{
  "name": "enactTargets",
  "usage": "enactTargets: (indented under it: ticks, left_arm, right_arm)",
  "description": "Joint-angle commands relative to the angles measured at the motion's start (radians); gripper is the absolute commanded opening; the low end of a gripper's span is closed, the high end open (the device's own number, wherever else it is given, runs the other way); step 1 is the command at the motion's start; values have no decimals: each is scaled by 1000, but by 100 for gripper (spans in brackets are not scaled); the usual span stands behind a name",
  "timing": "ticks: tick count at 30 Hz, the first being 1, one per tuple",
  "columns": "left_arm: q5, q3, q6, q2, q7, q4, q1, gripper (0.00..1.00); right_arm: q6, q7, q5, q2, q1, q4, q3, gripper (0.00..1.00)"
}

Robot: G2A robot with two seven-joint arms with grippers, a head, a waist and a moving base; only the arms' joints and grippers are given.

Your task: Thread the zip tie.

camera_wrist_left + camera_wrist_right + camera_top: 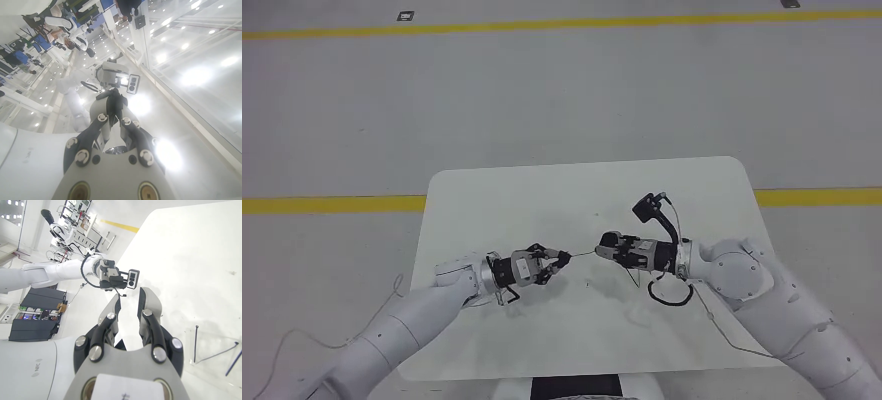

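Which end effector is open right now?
The right end effector: fingers spread, gripping nothing. The left end effector is shut on the zip tie.

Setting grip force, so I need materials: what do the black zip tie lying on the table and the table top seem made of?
The black zip tie looks like thin matte plastic, probably nylon: a narrow, flexible-looking strip with a small square head. The table looks like smooth white laminate or painted board, slightly glossy, with small scuffs.

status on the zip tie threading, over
Left gripper shut on zip tie. Right gripper open beside its loose end. Tie not looped yet. Spare zip ties off to side, nothing blocking.
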Motion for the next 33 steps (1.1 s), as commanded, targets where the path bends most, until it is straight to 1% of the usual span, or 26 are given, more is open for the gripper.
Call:
enactTargets:
  ticks: [1,4,8,13,17,19,20,21,28,30,31,33]
  left_arm:
    - [-2,5,0,1,-4,1,-2,0]
    - [-3,13,0,1,-4,2,-6,0]
    - [-3,18,0,1,-1,2,-9,0]
    - [-11,27,0,2,-14,1,-10,0]
    - [-30,38,0,3,-36,5,-12,0]
    - [-30,43,0,4,-39,5,-18,0]
    - [-30,43,0,4,-39,5,-18,0]
    - [-30,43,0,4,-39,5,-18,0]
    - [-30,43,0,4,-39,5,-18,0]
    - [-56,36,0,2,-9,5,-7,0]
    - [-76,36,0,1,-8,7,0,0]
    - [-76,26,0,-3,-28,23,22,0]
  right_arm:
    - [0,-4,3,2,3,0,-5,19]
    - [0,-14,20,5,8,-1,-14,18]
    - [0,-18,51,7,13,3,-16,14]
    - [0,-18,81,10,15,8,-12,14]
    - [0,-23,115,10,11,13,-1,16]
    - [0,-22,136,9,8,16,6,30]
    - [0,-22,136,9,8,16,6,48]
    - [0,-22,136,9,8,16,6,100]
    - [0,-22,136,9,8,16,6,100]
    - [0,-22,136,9,8,16,6,100]
    - [0,-29,141,8,5,16,6,100]
    - [0,-28,158,7,-2,19,12,100]
